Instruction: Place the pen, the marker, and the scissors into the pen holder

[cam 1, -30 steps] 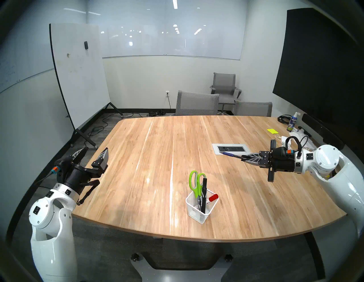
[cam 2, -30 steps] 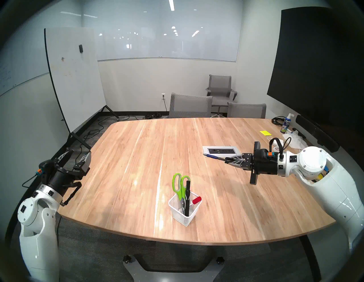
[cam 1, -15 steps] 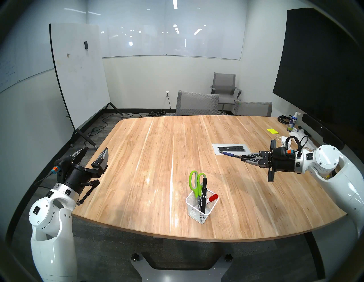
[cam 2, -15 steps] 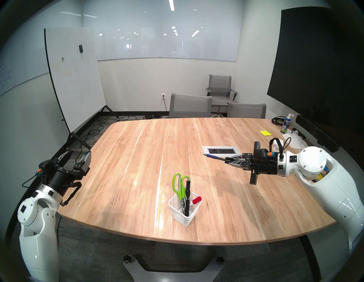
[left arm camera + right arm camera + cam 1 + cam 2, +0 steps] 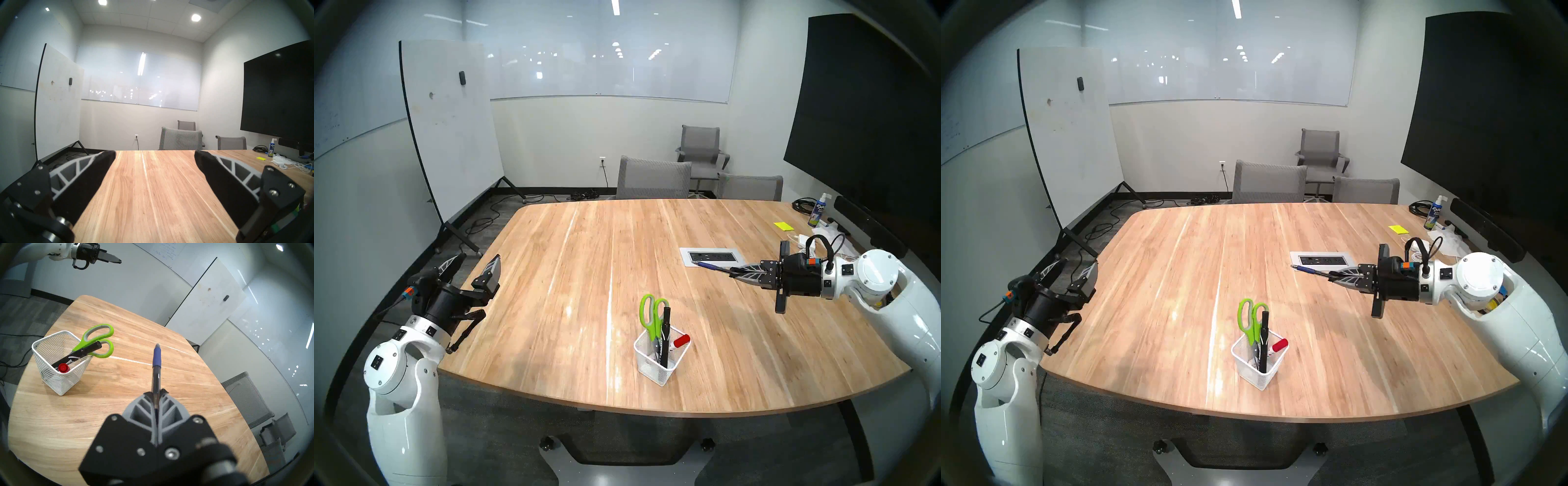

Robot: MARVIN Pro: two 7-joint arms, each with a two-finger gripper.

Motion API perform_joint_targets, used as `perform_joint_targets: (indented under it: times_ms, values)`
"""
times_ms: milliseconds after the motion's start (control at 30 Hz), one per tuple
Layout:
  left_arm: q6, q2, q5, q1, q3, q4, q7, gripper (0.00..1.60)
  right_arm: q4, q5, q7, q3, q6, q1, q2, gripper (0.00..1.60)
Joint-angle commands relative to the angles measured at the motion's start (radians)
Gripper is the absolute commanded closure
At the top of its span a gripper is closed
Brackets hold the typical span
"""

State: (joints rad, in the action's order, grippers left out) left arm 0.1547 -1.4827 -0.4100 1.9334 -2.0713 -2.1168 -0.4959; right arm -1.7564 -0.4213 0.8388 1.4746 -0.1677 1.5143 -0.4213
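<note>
Currently 2 of 3 item types are in: the scissors (image 5: 651,317) and a black marker (image 5: 665,334) stand in the pen holder (image 5: 656,371) on the bench (image 5: 585,258), beside a red-capped marker (image 5: 681,340). Left: the pen (image 5: 156,368), clamped in the right end effector (image 5: 156,394), in the air, well apart from the holder. Left end effector (image 5: 154,155) wide, empty. The right wrist view shows the grip along the pen's barrel; head views show both arms.

The rear of the pen (image 5: 156,372) vanishes between the closed fingers of the right gripper (image 5: 156,393). The scissors (image 5: 650,317) hide their blade tips inside the pen holder (image 5: 656,371), lower centre. The lettering on the black marker (image 5: 79,355) is too small to read.
</note>
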Motion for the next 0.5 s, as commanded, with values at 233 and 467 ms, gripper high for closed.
perform_joint_targets:
  times_ms: [233, 467]
  values:
    - [-0.001, -0.002, 0.0, -0.001, 0.002, -0.022, 0.001, 0.0, -0.005, -0.002, -0.003, 0.011, -0.001, -0.014, 0.003, 1.6]
    - [-0.001, -0.002, 0.0, -0.001, 0.002, -0.022, 0.001, 0.0, -0.005, -0.002, -0.003, 0.011, -0.001, -0.014, 0.003, 1.6]
